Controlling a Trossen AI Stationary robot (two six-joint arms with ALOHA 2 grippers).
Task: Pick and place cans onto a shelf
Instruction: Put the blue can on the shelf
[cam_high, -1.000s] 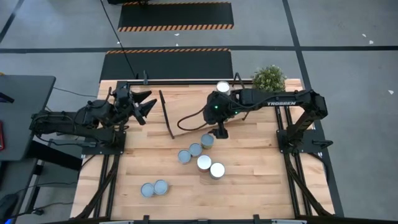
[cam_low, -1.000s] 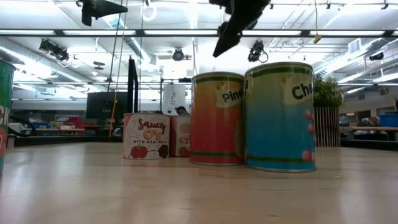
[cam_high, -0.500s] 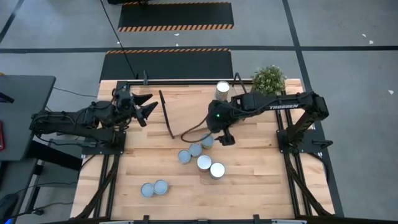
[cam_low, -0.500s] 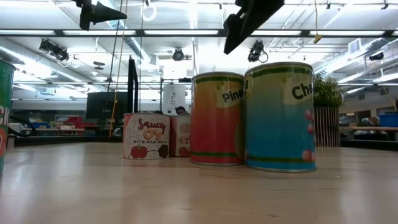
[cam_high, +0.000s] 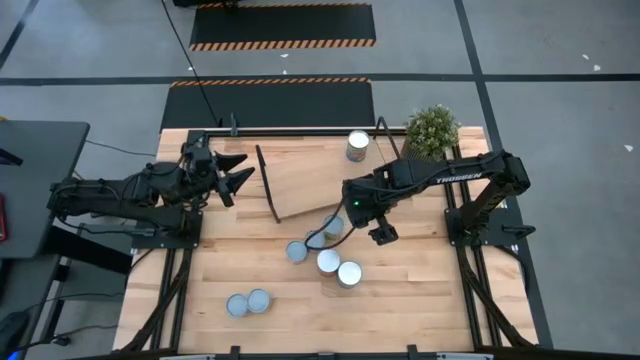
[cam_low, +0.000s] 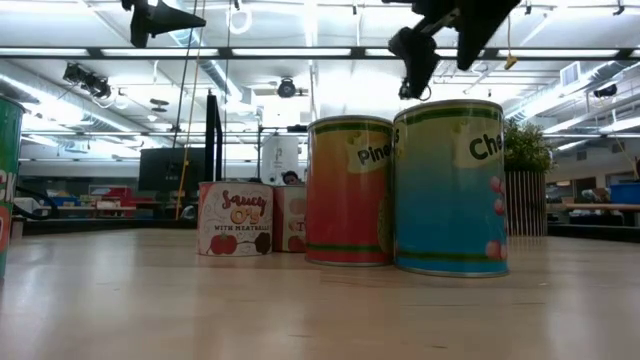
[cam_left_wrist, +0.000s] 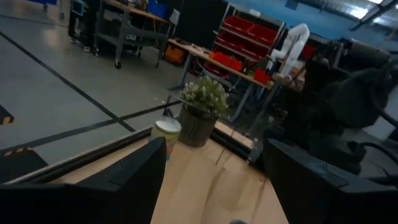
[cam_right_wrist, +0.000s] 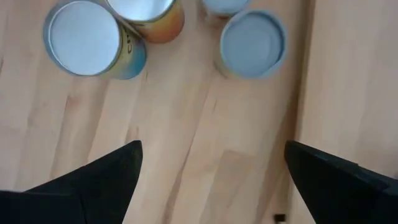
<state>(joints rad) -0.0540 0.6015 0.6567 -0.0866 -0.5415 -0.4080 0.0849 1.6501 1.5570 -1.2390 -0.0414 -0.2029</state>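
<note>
The right gripper (cam_high: 383, 235) hovers with fingers wide open and empty, just beside the cans (cam_high: 328, 262) standing upright mid-bench, below the shelf (cam_high: 310, 178). The left gripper (cam_high: 238, 172), open and empty, waits farther away.

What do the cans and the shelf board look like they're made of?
The cans look like metal: pale, dully shiny round lids, with printed, probably paper, labels on the sides. The shelf board looks like light, matte wood with visible grain, edged by a thin black frame, likely metal.
</note>
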